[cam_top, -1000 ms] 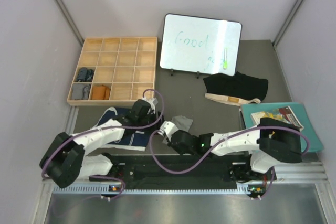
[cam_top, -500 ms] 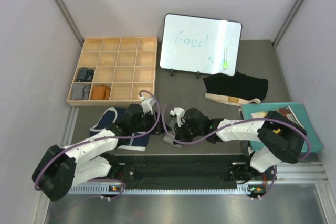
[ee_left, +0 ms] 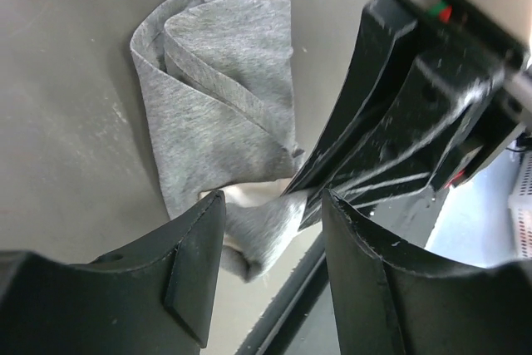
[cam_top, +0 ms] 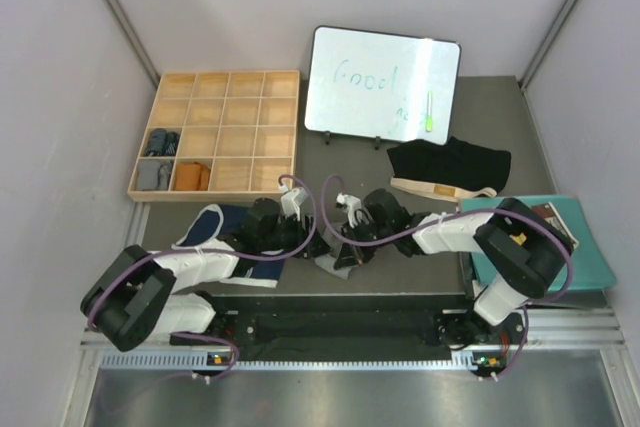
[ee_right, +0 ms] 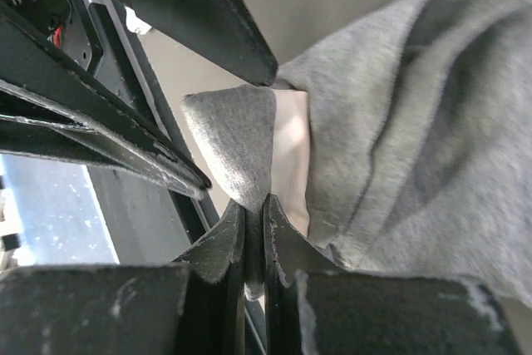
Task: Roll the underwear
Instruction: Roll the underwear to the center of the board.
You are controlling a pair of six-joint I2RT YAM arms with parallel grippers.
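Note:
The grey underwear (cam_top: 337,260) lies folded near the table's front edge, with its cream waistband (ee_right: 289,155) showing in the fold. My right gripper (ee_right: 253,215) is shut on a corner of it (ee_left: 266,222). That pinched corner sits between the spread jaws of my left gripper (ee_left: 270,205), which is open. The left fingers (ee_right: 195,14) stand on either side of the grey underwear (ee_right: 399,106), and one tip touches the cloth. The navy underwear (cam_top: 212,221) lies partly under the left arm. The black underwear (cam_top: 450,167) lies flat at the back right.
A wooden compartment tray (cam_top: 235,97) at the back left holds rolled grey pieces (cam_top: 158,142) and an orange one (cam_top: 190,177). A whiteboard (cam_top: 380,82) stands at the back. A teal book (cam_top: 580,247) lies at the right edge. The black front rail (ee_left: 291,313) runs just below the grippers.
My left gripper moved slightly right beside the grey underwear, and its jaws narrowed a little. The right gripper shifted toward the back, still pinching the grey cloth.

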